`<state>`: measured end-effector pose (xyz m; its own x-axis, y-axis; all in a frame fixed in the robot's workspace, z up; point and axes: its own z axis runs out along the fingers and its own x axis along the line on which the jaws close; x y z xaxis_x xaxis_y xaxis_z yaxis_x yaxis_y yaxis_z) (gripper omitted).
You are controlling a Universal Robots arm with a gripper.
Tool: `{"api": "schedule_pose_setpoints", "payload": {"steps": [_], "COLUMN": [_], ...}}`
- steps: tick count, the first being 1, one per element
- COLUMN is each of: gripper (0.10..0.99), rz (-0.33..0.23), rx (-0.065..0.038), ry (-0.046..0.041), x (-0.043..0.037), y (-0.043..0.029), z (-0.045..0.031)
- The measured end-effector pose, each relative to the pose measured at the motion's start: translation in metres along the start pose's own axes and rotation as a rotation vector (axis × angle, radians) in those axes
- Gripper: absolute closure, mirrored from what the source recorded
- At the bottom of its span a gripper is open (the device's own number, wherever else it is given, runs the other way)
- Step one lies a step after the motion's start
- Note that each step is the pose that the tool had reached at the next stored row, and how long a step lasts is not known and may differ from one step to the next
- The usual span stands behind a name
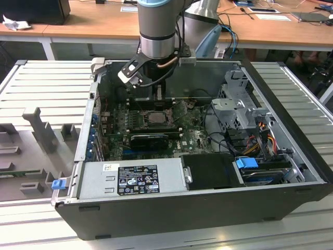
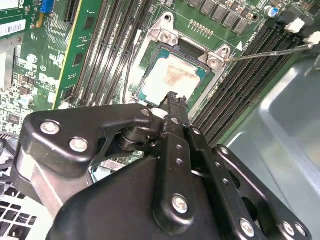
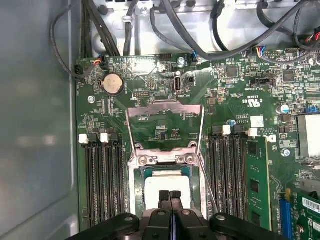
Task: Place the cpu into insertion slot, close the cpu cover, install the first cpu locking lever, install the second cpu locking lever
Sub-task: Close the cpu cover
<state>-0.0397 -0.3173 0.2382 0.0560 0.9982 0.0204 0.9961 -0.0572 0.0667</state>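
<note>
The cpu (image 3: 167,181), a small flat square chip with a silver-grey top, sits in the black-framed square insertion slot (image 3: 134,189), close under my black gripper (image 3: 170,196), whose fingertips I see pressed together with nothing between them. Beyond it, the thin dull-silver cpu cover (image 3: 165,105) frame is swung open over the green motherboard (image 3: 225,100).

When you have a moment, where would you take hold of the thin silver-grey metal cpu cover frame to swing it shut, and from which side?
Probably by the free crossbar of the cpu cover, opposite its hinge, coming from the round silver coin cell side. The frame stands open towards that side, and its large window leaves only thin bars to pinch.
</note>
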Motion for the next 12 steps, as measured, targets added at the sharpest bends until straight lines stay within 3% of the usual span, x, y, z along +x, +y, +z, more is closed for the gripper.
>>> {"api": "schedule_pose_setpoints", "payload": {"steps": [5,9,12], "gripper": [0.980,0.980,0.980], "rz": [0.000,0.000,0.000], "rx": [0.001,0.001,0.003], "ry": [0.0006,0.0006,0.0005], "x": [0.0002,0.0005,0.0007], "y": [0.0004,0.0017,0.0026], "z": [-0.0077,-0.0264,-0.0339]}}
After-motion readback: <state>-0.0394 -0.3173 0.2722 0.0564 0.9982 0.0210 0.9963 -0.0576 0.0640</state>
